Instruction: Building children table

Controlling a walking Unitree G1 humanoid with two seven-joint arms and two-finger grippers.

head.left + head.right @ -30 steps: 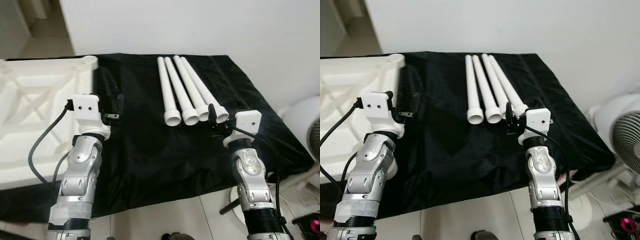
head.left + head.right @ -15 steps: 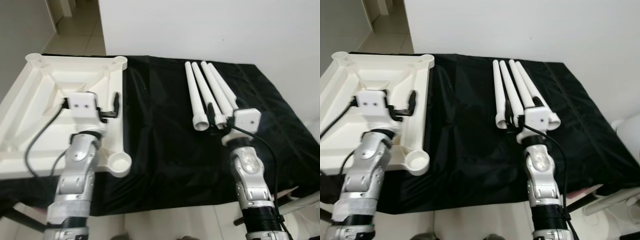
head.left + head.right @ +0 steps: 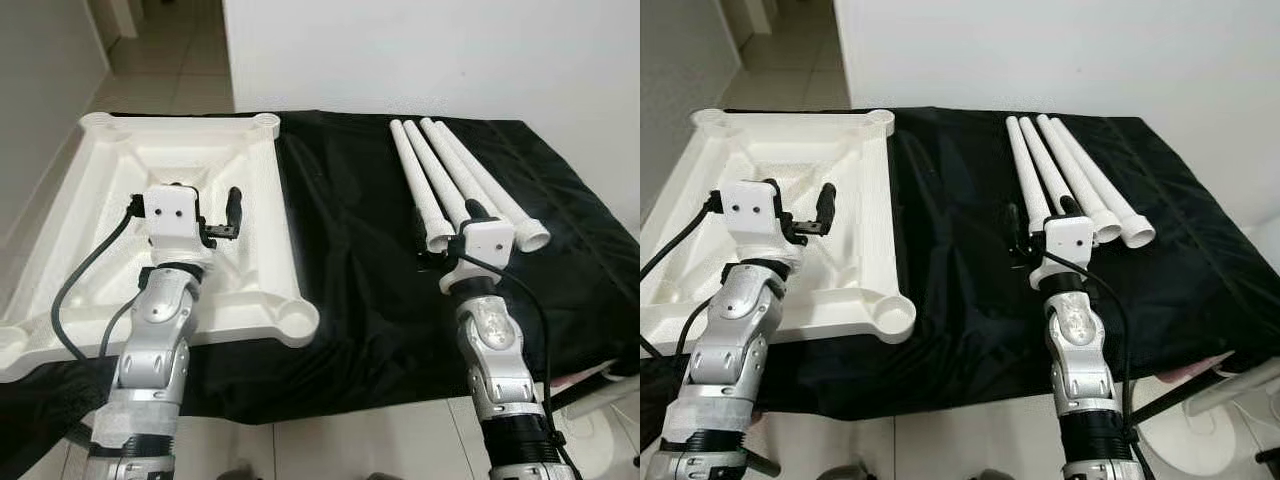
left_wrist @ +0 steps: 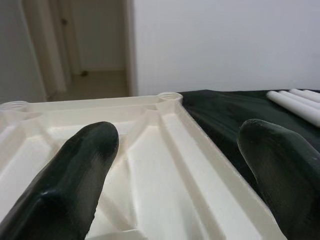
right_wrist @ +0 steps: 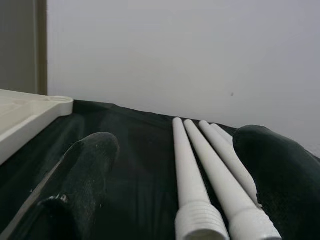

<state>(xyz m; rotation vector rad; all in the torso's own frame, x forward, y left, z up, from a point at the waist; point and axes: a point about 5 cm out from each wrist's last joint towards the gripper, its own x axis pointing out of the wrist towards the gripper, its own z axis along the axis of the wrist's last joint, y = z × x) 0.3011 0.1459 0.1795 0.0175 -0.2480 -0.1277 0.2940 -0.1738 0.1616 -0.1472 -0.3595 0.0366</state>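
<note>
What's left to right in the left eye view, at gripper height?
Tabletop → left gripper → black cloth → right gripper → legs.

A home: a plain white wall (image 3: 420,50) across the top of the frame, pale tiled floor (image 3: 170,70) running into a hallway at upper left, a doorway (image 4: 85,45) beyond.

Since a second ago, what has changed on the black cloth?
Only the view turned left. The white plastic tabletop and four white plastic legs lie where they were. The left claw hovers open over the tabletop, and the right claw hovers open before the legs, as before.
</note>
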